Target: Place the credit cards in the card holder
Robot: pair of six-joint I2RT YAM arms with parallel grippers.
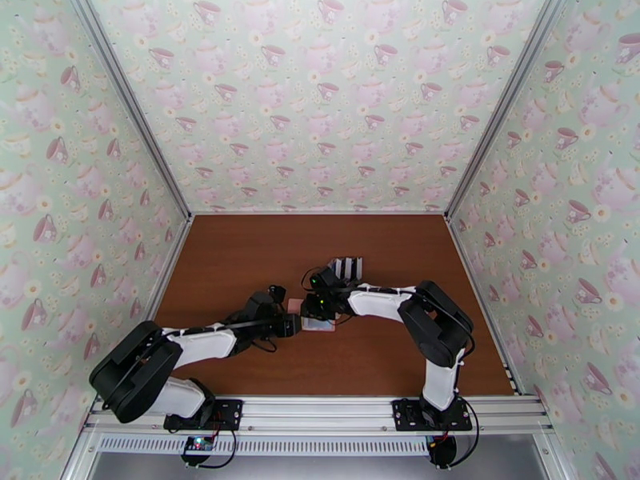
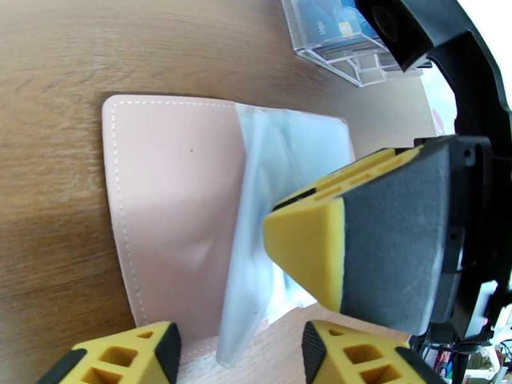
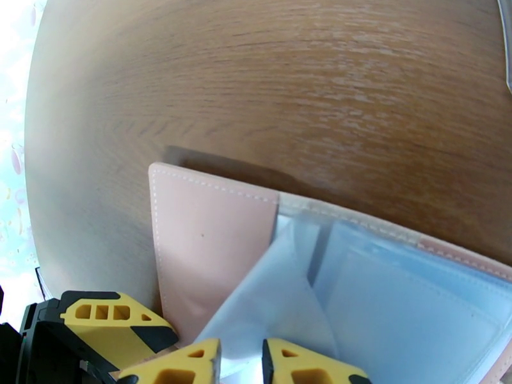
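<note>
the card holder (image 1: 318,324) lies opened flat on the counter (image 1: 240,258), about midway between left and right, nearer the near edge than the far one. the card rack (image 1: 348,268) stands behind it and a little to the right, apart from it, with credit cards (image 2: 333,27) in it. the left claw (image 1: 293,324) sits at the holder's left edge. the right claw (image 3: 242,365) sits over its far part, an inner sleeve (image 3: 275,302) rising between its fingers.
</note>
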